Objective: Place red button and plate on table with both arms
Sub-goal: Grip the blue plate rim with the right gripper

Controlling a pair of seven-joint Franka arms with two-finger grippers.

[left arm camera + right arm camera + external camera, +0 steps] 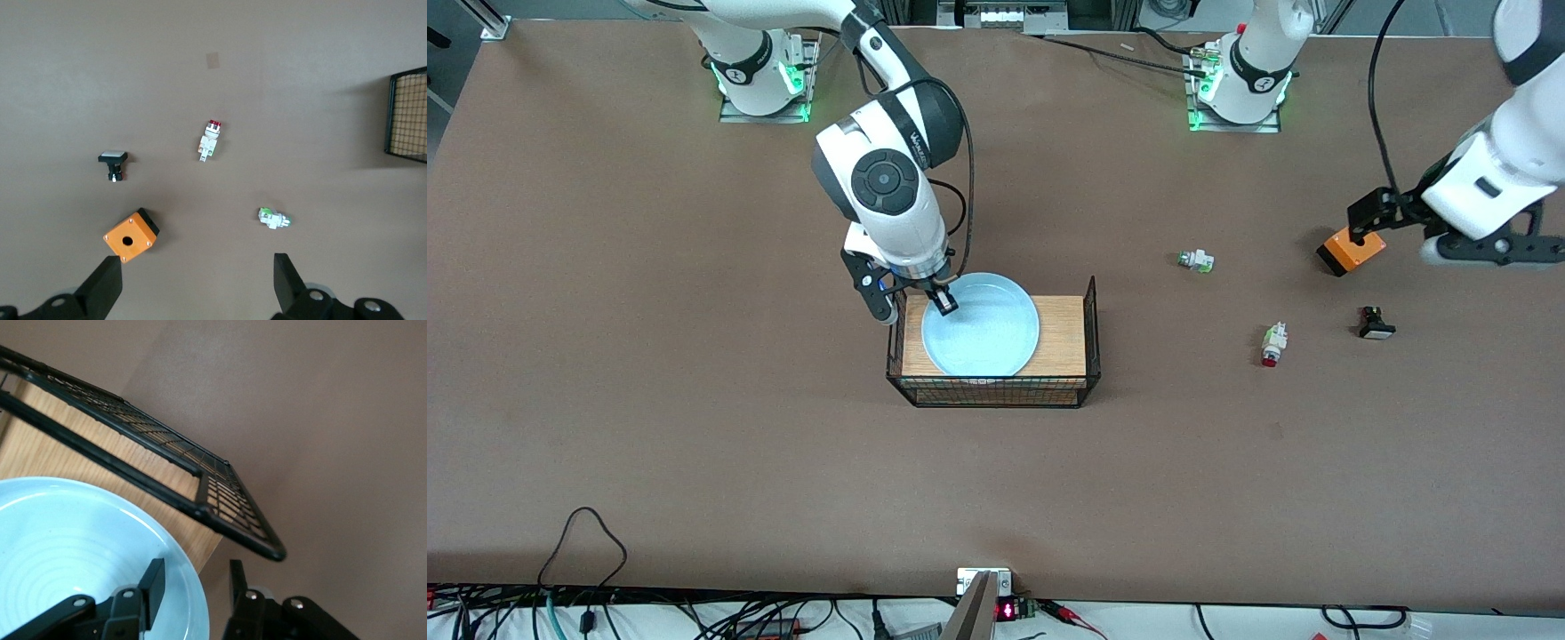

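Right gripper (pixel 943 300) jaws straddle the plate (pixel 987 329) rim on the rack (pixel 1063 342), contact unclear. Left gripper (pixel 197 283) open over the table (pixel 694 444); red button (pixel 1272 345) lies free.

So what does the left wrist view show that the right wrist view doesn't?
Only the left wrist view: the red button, a green-tipped part, a black part and an orange box lying apart on the table, with the open left gripper over them. Only the right wrist view: the plate, its rim between the right gripper's open fingers. Both: the wire rack and the table.
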